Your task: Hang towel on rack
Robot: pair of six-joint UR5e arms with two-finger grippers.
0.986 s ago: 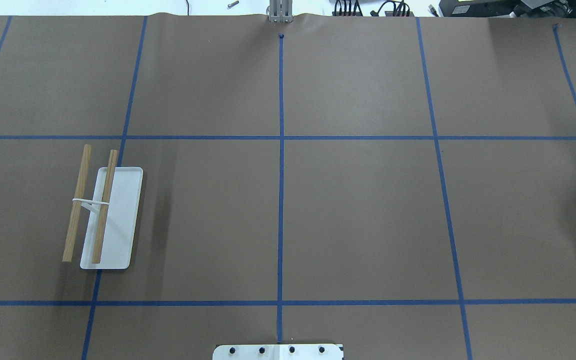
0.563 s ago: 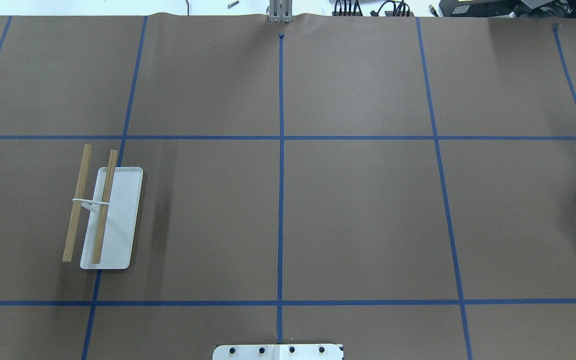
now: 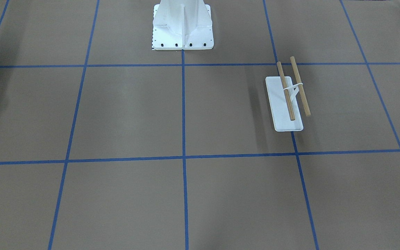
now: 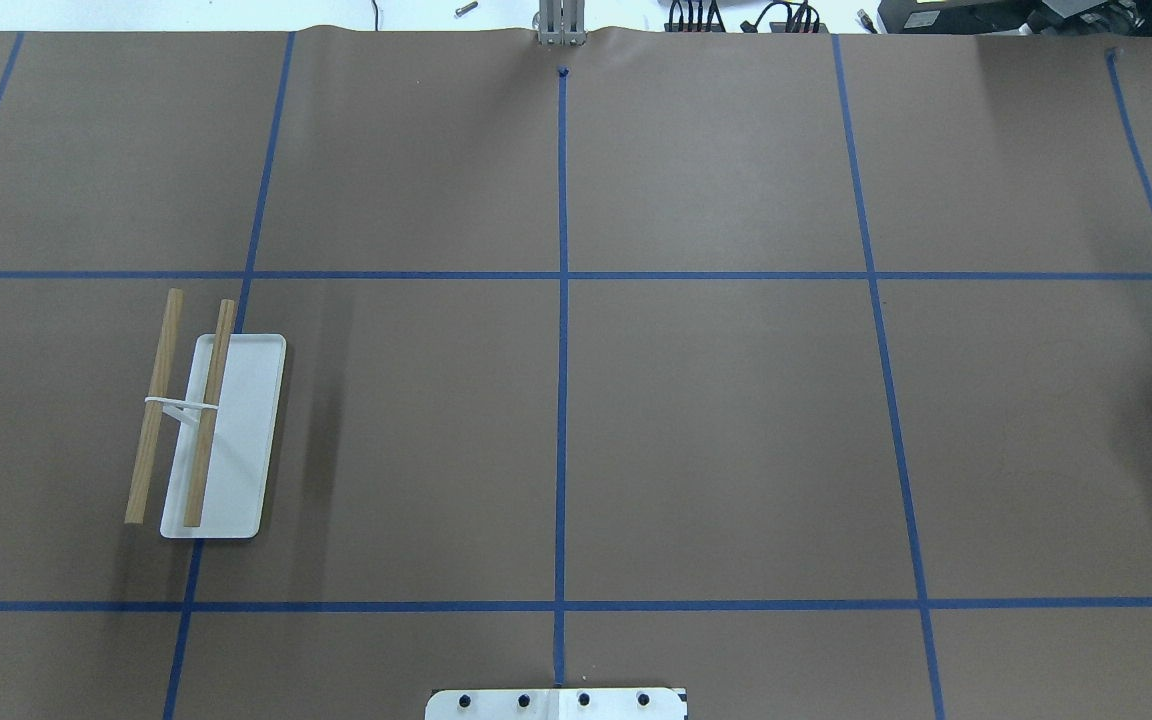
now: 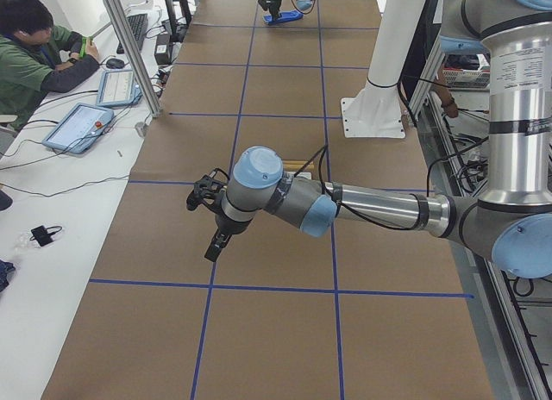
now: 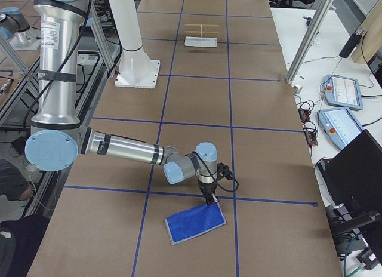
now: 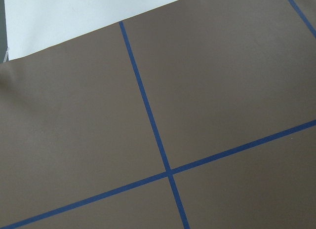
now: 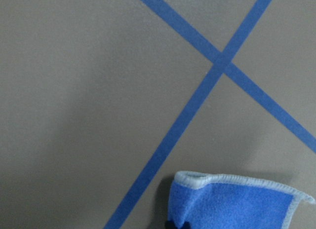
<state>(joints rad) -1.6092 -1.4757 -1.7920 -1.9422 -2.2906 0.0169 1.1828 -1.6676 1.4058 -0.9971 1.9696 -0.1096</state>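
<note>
The rack [image 4: 236, 440] stands on the table's left half, with a white base and two wooden dowels; it also shows in the front-facing view [image 3: 285, 104] and far off in the right-side view [image 6: 200, 35]. The blue towel [image 6: 196, 227] lies at the table's right end, out of the overhead view. My right gripper [image 6: 210, 199] points down on its corner. In the right wrist view the towel [image 8: 237, 204] has a raised, curled edge pinched by a dark fingertip [image 8: 174, 224]. My left gripper [image 5: 213, 249] hangs over bare table; I cannot tell whether it is open.
The white bolted pedestal [image 3: 182, 24] stands at the robot's side of the table. Blue tape lines [image 4: 562, 400] grid the brown table cover. An operator [image 5: 34, 55] sits at a side desk with tablets.
</note>
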